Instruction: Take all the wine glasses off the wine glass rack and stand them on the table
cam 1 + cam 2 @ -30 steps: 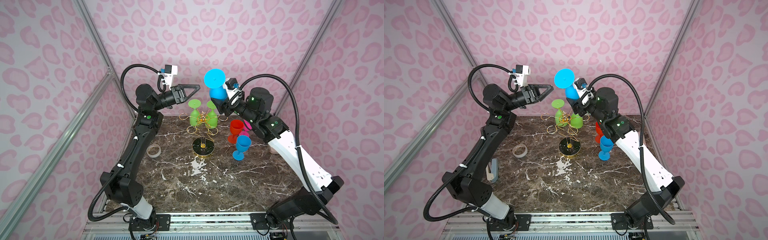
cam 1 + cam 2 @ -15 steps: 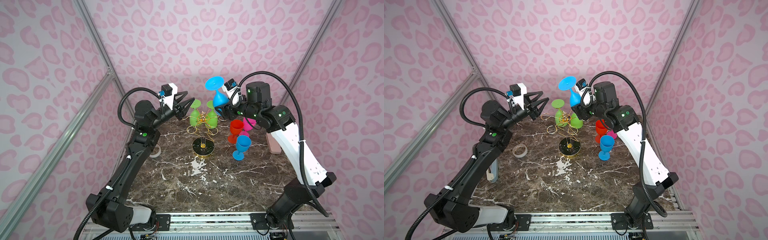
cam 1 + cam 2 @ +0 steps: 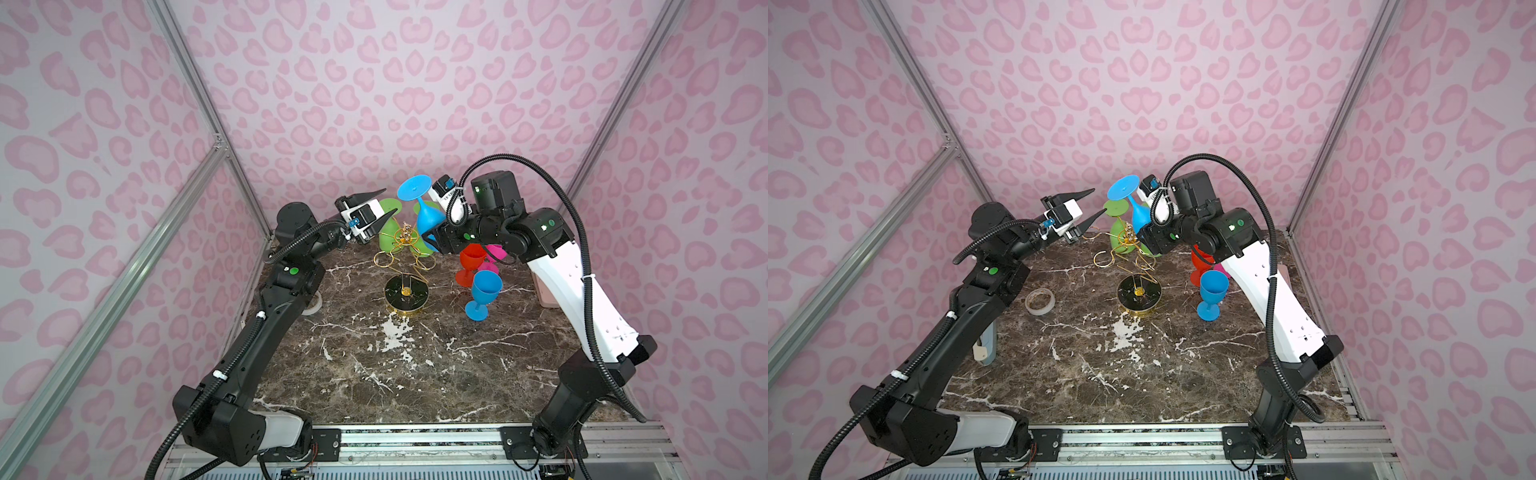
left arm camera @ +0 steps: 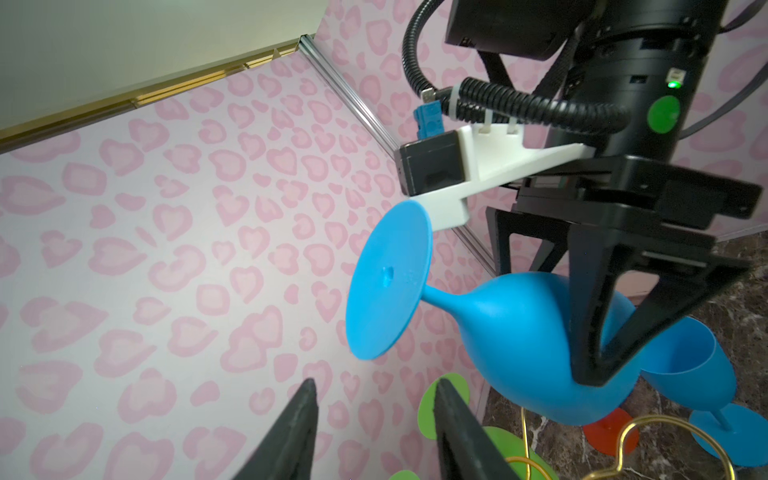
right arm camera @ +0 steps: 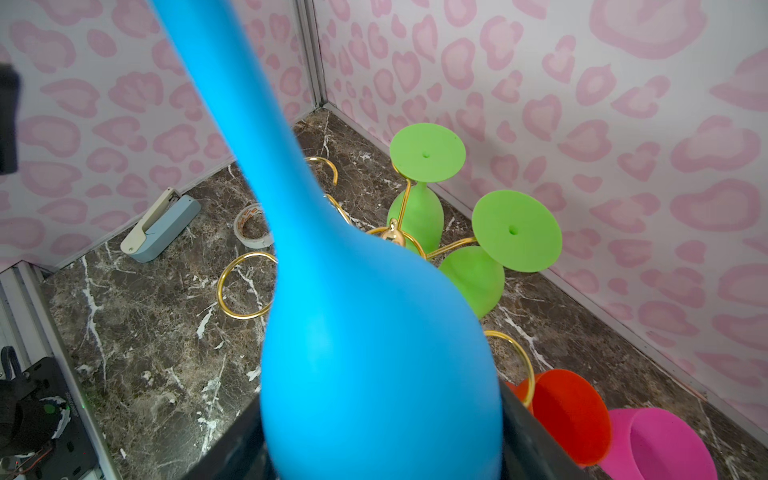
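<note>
**Surface.** The marbled surface [image 3: 374, 374] carries the wine glass rack [image 3: 406, 293], which stands upright on its round black base near the middle.

**Arms.** The right gripper [image 5: 380, 407] is clamped across the bowl of the blue wine glass [image 3: 428, 216]. It holds the glass foot-up and tilted, above and just beside the rack's top. The left gripper [image 3: 388, 201] has its jaws apart and holds nothing. It is poised near the foot of the blue wine glass.

**Progress.**
- In the wrist views the blue wine glass shows no gold wire round its stem, and the loops near it are empty. I judge it lifted clear of the rack.
- It is not set down, so that step is left.
- Two green glasses [image 5: 415, 208] [image 5: 473, 282] hang inverted on the rack's far arms. If every glass is to come off, these are outstanding.
- A red glass [image 3: 471, 257], a pink glass [image 3: 494, 251] and a second blue glass [image 3: 485, 286] are grouped on the surface to the right of the rack. The red and blue ones stand on their feet; the pink one is partly hidden.

**Small items.** A tape roll [image 3: 1040, 301] and a stapler-like tool [image 5: 162, 224] lie at the left edge, well apart from the rack.

**Markings.**
- No brand or label can be read on any glass or on the rack.
- The tape roll's core carries orange print, too small to read.
- Plain green dots on the arms bear no writing.
</note>
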Action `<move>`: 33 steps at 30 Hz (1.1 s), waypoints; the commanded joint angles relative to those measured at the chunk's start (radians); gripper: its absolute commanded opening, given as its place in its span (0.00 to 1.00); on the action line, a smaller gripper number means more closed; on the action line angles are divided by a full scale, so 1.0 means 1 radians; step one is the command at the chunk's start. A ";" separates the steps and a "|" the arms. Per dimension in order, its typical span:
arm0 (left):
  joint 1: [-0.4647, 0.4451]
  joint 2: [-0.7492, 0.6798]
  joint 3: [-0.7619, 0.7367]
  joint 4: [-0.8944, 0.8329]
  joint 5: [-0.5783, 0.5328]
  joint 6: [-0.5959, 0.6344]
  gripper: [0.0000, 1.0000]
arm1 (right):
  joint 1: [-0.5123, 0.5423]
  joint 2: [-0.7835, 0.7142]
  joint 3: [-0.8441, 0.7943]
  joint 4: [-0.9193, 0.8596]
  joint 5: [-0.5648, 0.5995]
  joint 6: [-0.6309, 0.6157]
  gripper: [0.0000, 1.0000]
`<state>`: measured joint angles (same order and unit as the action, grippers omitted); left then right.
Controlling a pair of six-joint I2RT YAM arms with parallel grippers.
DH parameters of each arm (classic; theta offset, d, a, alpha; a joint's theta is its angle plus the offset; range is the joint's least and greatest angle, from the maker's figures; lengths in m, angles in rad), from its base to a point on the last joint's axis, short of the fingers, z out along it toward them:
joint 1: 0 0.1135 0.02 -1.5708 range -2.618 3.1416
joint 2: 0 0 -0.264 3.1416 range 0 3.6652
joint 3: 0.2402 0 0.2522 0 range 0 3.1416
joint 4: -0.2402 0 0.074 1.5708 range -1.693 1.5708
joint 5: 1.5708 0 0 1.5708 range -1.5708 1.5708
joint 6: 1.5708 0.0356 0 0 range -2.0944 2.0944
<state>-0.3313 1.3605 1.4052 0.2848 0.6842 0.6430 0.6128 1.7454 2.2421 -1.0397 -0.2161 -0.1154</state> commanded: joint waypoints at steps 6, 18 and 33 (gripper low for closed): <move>0.001 0.025 0.015 -0.001 0.035 0.095 0.41 | 0.027 0.033 0.020 -0.023 -0.035 0.004 0.66; -0.003 0.025 0.000 0.019 0.004 0.120 0.16 | 0.062 0.070 0.062 -0.052 -0.053 0.010 0.64; 0.011 0.011 0.036 -0.017 -0.270 -0.247 0.03 | 0.065 -0.228 -0.302 0.360 -0.202 0.121 0.94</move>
<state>-0.3286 1.3823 1.4368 0.2314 0.5129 0.5098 0.6731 1.5772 2.0129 -0.8368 -0.3412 -0.0402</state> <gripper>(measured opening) 0.065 0.935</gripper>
